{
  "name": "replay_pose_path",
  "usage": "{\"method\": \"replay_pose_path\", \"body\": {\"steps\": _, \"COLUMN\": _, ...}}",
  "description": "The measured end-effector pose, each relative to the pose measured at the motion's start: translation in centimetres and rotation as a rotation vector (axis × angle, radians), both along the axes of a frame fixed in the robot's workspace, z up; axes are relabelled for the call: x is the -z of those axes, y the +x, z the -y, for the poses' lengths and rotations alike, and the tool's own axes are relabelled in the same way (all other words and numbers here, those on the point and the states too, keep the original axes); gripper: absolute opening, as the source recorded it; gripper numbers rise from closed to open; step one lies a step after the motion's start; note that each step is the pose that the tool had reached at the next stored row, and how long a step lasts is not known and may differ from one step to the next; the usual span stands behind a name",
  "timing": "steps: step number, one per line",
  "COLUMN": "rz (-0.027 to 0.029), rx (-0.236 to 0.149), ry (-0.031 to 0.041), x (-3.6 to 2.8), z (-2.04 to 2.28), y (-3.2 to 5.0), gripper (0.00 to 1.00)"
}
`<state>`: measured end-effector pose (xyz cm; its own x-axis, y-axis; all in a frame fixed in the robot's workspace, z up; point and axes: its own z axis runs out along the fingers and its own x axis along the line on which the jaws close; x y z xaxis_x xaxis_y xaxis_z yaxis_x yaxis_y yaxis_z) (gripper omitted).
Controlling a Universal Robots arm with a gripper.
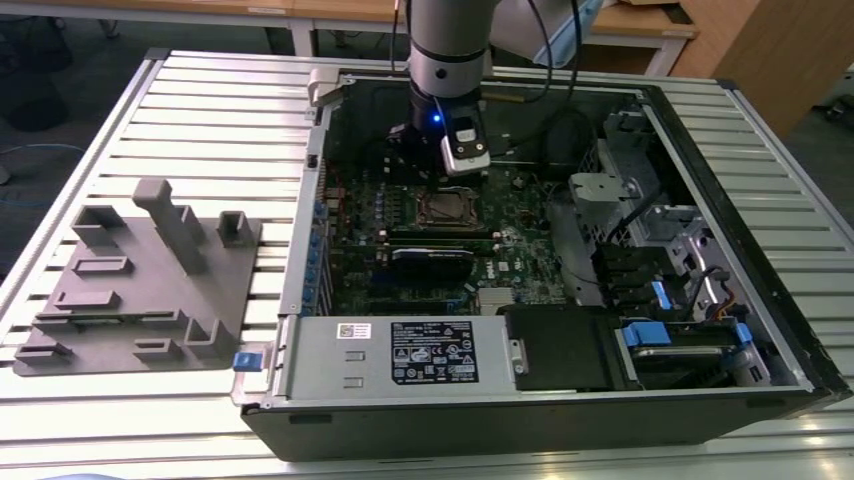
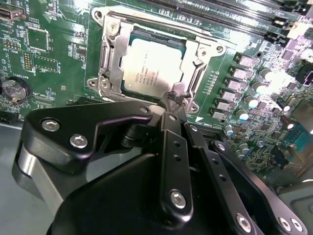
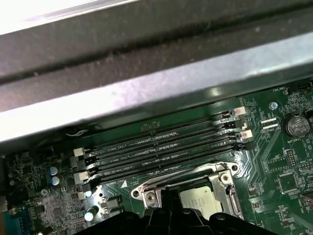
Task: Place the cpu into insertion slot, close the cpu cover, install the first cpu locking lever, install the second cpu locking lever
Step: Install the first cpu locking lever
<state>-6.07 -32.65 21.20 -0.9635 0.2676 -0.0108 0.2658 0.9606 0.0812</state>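
Green board (image 2: pixel 58 58), cpu (image 2: pixel 151 66) under cpu cover (image 2: pixel 110 63).

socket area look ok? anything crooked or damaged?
Nothing stands out. The cpu lies flat and square in the insertion slot, with the cpu cover down around it. The gripper sits at the cover's edge. No bent or loose parts are visible on the green board.

A grey fixture block (image 1: pixel 140 285) lies beside the open computer case (image 1: pixel 747 300).
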Motion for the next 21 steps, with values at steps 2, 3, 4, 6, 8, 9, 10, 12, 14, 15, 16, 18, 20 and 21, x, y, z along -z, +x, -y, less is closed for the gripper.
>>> {"method": "replay_pose_path", "body": {"steps": 2, "rz": 0.0000, "rx": 0.000, "ry": 0.0000, "x": 0.00, "z": 0.00, "y": 0.12, "gripper": 0.11}}
{"method": "replay_pose_path", "body": {"steps": 3, "rz": 0.0001, "rx": 0.000, "ry": 0.0001, "x": 0.01, "z": 0.00, "y": 0.20, "gripper": 0.11}}
{"method": "replay_pose_path", "body": {"steps": 4, "rz": 0.0000, "rx": 0.000, "ry": 0.0001, "x": 0.02, "z": 0.00, "y": 0.27, "gripper": 0.11}}
{"method": "replay_pose_path", "body": {"steps": 6, "rz": 0.0003, "rx": 0.000, "ry": 0.0006, "x": 0.03, "z": 0.00, "y": 0.45, "gripper": 0.11}}
{"method": "replay_pose_path", "body": {"steps": 8, "rz": 0.0006, "rx": 0.000, "ry": 0.0008, "x": 0.04, "z": 0.00, "y": 0.68, "gripper": 0.11}}
{"method": "replay_pose_path", "body": {"steps": 9, "rz": 0.0007, "rx": 0.000, "ry": 0.0008, "x": 0.04, "z": -0.01, "y": 0.83, "gripper": 0.11}}
{"method": "replay_pose_path", "body": {"steps": 10, "rz": 0.0010, "rx": 0.000, "ry": 0.0009, "x": 0.04, "z": 0.00, "y": 0.93, "gripper": 0.11}}
{"method": "replay_pose_path", "body": {"steps": 12, "rz": 0.0028, "rx": 0.000, "ry": 0.0009, "x": 0.05, "z": 0.00, "y": 1.06, "gripper": 0.11}}
{"method": "replay_pose_path", "body": {"steps": 14, "rz": 0.0050, "rx": 0.000, "ry": 0.0008, "x": 0.06, "z": 0.00, "y": 1.16, "gripper": 0.11}}
{"method": "replay_pose_path", "body": {"steps": 15, "rz": 0.0060, "rx": 0.000, "ry": 0.0008, "x": 0.07, "z": 0.00, "y": 1.20, "gripper": 0.11}}
{"method": "replay_pose_path", "body": {"steps": 16, "rz": 0.0060, "rx": 0.000, "ry": 0.0009, "x": 0.08, "z": 0.00, "y": 1.20, "gripper": 0.11}}
{"method": "replay_pose_path", "body": {"steps": 18, "rz": 0.0062, "rx": 0.000, "ry": -0.0017, "x": 0.08, "z": -0.01, "y": 1.21, "gripper": 0.11}}
{"method": "replay_pose_path", "body": {"steps": 20, "rz": 0.0061, "rx": 0.000, "ry": -0.0146, "x": 0.08, "z": 0.00, "y": 1.21, "gripper": 0.11}}
{"method": "replay_pose_path", "body": {"steps": 21, "rz": 0.0062, "rx": 0.000, "ry": -0.0211, "x": 0.07, "z": 0.00, "y": 1.21, "gripper": 0.11}}
